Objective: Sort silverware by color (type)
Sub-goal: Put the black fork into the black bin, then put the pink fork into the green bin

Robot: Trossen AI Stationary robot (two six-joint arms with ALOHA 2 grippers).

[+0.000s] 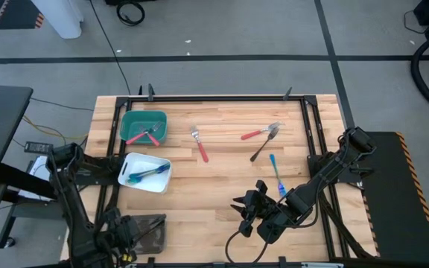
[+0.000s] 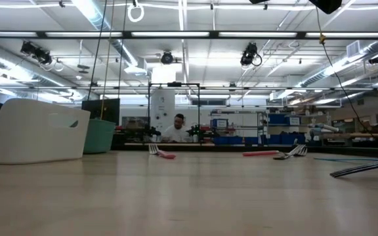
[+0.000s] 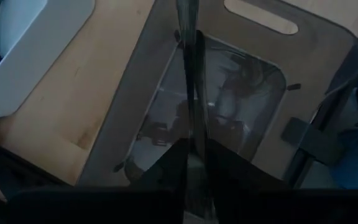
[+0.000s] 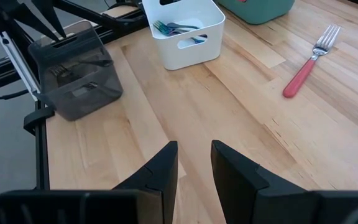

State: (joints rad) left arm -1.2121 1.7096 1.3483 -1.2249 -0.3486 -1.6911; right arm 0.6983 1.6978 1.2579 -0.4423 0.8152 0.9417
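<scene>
Two red-handled forks [image 1: 199,145] [image 1: 258,134], a dark grey fork [image 1: 264,143] and a blue-handled utensil [image 1: 275,174] lie flat on the table. Red utensils lie in the green bin [image 1: 129,117], blue ones in the white bin [image 1: 162,177]. My left gripper [image 3: 194,163] is over the grey bin [image 1: 146,232] at the near-left corner, shut on a slim dark grey utensil [image 3: 188,68]. My right gripper [image 4: 194,165] hovers open above bare wood near the table's near edge, touching nothing. My left gripper pinches the slim dark grey utensil between its two fingers at one end [image 3: 194,146]. The utensil runs on along the fingers, out past their tips, over the grey bin's open top. Its far end leaves the picture, and I cannot tell whether it touches the bin.
The three bins stand in a column along the table's left side: green farthest, white [image 4: 185,37] in the middle, grey [image 4: 73,74] nearest. A dark frame rail [image 1: 315,141] edges the table. Bare wood lies between bins and loose silverware. A person [image 2: 176,128] sits far behind the table.
</scene>
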